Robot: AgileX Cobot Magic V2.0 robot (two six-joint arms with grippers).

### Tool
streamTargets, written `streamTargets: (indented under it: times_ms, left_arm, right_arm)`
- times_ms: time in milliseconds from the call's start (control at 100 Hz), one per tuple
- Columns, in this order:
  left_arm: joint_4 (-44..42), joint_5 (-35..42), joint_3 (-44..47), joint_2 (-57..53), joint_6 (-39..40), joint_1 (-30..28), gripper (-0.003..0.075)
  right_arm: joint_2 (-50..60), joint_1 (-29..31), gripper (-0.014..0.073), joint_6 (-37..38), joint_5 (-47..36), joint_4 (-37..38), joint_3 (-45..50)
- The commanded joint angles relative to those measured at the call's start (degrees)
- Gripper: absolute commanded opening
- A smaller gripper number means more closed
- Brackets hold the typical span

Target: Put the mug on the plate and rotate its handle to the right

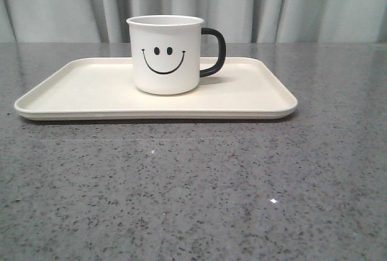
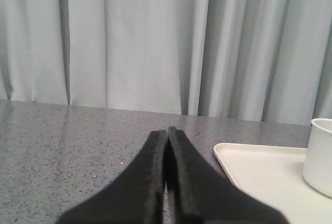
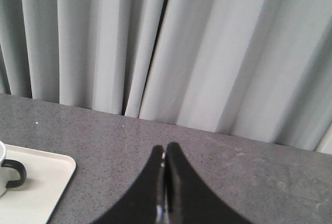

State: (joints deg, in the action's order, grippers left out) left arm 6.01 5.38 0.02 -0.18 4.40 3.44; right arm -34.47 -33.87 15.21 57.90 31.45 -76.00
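Grey speckled table [image 1: 193, 200] – cream plate [image 1: 78, 101] lying on it

No readable text — only a smiley face, printed on mug [image 1: 165, 55]

White smiley mug [image 1: 164, 55] stands upright on cream plate [image 1: 72, 86] — black handle [image 1: 214, 52] pointing right.

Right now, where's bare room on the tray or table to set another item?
On the plate, the stretch left of the mug is bare; a shorter bare patch lies right of the handle. The grey table in front of the plate is open too. Only the plate's middle is taken. Both pincers sit shut, off to the sides.
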Motion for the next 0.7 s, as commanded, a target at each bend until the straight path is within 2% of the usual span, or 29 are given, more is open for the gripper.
streamTargets:
  times_ms: [0, 320, 540, 690]
  left_arm:
    - [0.52, 4.58, 0.61, -1.73, 0.47, -0.15, -0.0020]
    - [0.52, 4.58, 0.61, -1.73, 0.47, -0.15, -0.0020]
    - [0.52, 4.58, 0.61, -1.73, 0.47, -0.15, -0.0020]
    - [0.52, 4.58, 0.61, -1.73, 0.47, -0.15, -0.0020]
  right_arm:
    - [-0.64, 0.38, -0.0118, -0.01, -4.32, 2.16, -0.72]
    - [-0.03, 1.53, -0.0118, -0.01, -4.49, 2.16, -0.72]
    - [2.63, 14.66, -0.0118, -0.02, -5.45, 0.15, 0.62]
    - [6.61, 20.97, -0.0118, -0.02, -12.87, -3.95, 10.27]
